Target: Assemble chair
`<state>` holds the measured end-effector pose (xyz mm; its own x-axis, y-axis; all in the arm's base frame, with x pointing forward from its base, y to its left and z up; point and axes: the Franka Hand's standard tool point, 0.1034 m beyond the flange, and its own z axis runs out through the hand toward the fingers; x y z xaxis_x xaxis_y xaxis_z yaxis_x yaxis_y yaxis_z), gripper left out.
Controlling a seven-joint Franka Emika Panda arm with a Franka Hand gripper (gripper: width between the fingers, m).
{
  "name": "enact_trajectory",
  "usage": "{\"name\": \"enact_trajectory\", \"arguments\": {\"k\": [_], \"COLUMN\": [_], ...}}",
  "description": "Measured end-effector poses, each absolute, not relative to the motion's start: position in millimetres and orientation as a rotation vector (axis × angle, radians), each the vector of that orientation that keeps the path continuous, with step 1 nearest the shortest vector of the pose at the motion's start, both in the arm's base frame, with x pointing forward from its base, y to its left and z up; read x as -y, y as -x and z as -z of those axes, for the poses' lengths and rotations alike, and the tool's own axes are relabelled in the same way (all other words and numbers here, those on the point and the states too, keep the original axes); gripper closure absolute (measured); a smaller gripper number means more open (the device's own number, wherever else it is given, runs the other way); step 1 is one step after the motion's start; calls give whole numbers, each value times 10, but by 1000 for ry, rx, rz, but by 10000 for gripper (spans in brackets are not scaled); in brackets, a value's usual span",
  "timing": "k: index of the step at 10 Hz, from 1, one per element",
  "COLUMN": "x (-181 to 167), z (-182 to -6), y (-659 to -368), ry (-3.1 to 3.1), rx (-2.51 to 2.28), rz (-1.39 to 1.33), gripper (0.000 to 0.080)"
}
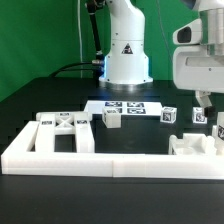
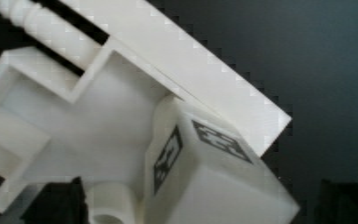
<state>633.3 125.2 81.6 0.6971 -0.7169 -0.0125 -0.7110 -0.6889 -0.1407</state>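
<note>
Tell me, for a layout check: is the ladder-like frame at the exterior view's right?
No, the ladder-like frame lies at that view's left.

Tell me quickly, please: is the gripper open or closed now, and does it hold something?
Gripper: open, and it holds nothing.

Blurred chair part (image 2: 114, 115) runs past the wrist view's edges.
</note>
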Motion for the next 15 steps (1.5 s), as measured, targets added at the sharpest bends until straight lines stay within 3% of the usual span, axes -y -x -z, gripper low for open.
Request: {"name": "enact_trajectory", "arguments": {"k": [10, 12, 13, 14, 15], "x": [-1245, -1230, -1231, -1231, -1231], "z": [-826, -824, -825, -825, -824], "y": [-6333, -6334, -6335, -6335, -6334], "ry": [3076, 3080, 3080, 3080, 3080], "rx": [-37, 148, 126, 116, 75], "rz": [141, 147, 146, 146, 145], "gripper": [151, 399, 399, 510, 510]}}
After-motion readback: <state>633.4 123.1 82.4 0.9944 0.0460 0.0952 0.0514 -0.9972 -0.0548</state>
